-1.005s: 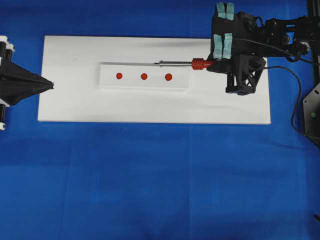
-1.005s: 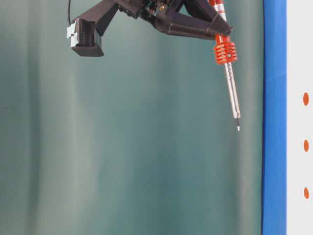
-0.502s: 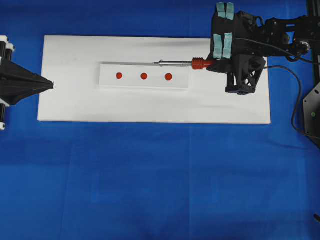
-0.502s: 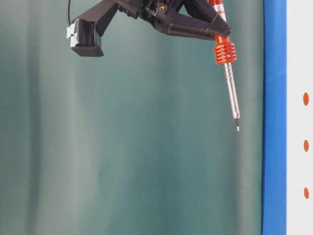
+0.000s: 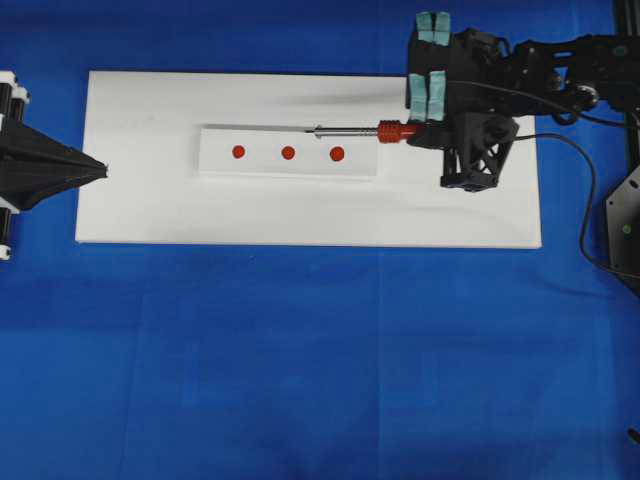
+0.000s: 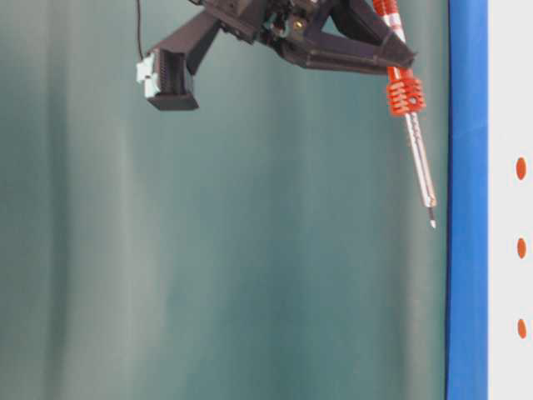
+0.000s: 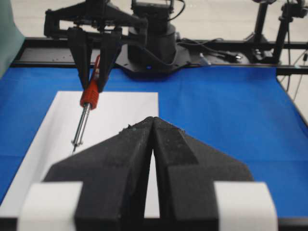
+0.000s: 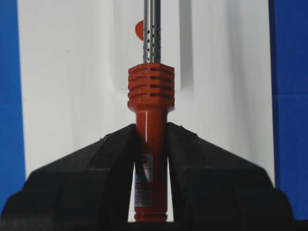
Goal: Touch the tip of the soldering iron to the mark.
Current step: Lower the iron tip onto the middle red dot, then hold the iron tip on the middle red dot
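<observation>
My right gripper (image 5: 424, 131) is shut on the red-orange handle of the soldering iron (image 5: 395, 131), above the white board's right part. The silver shaft points left, and its tip (image 5: 312, 130) is over the far edge of the white strip (image 5: 262, 166), right of the mark (image 5: 288, 153). In the table-level view the tip (image 6: 432, 223) hangs apart from the board surface, roughly level with the mark (image 6: 521, 247). The right wrist view shows the handle (image 8: 150, 91) between the jaws of the gripper (image 8: 151, 132); the mark is hidden there. My left gripper (image 5: 100, 170) is shut and empty at the board's left edge.
The white board (image 5: 150, 210) lies on blue cloth. Two outer red dots (image 5: 238, 152) (image 5: 337, 154) flank the mark. The iron's black cord (image 5: 585, 200) loops down at the right. A black frame stands along the right edge (image 5: 625, 230).
My right gripper has shifted a little left with the iron and come down, so the tip is closer to the board. The left gripper has stayed put.
</observation>
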Controlling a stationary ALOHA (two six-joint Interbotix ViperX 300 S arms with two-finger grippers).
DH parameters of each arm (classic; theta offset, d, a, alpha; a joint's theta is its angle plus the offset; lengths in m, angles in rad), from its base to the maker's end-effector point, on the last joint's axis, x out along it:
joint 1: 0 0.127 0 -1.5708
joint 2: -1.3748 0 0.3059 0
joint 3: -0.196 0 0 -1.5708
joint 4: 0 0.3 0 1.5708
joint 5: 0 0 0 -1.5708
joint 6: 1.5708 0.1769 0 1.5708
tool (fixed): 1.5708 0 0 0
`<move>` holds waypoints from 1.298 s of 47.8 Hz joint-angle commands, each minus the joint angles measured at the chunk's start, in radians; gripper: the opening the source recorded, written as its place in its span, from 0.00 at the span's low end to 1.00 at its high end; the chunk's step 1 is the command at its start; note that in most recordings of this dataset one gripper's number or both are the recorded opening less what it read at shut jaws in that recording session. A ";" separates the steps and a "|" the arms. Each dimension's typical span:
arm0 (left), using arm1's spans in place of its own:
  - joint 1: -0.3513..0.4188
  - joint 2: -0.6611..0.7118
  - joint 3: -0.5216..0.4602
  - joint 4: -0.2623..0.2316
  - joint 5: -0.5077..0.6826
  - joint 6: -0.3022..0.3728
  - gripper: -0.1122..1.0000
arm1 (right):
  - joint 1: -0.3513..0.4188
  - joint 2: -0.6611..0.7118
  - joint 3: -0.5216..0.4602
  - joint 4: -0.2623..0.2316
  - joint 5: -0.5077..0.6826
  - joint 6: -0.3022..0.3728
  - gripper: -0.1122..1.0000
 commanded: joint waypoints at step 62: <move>-0.002 0.008 -0.009 0.003 -0.009 0.000 0.10 | 0.026 0.192 -0.048 0.000 -0.092 0.000 0.16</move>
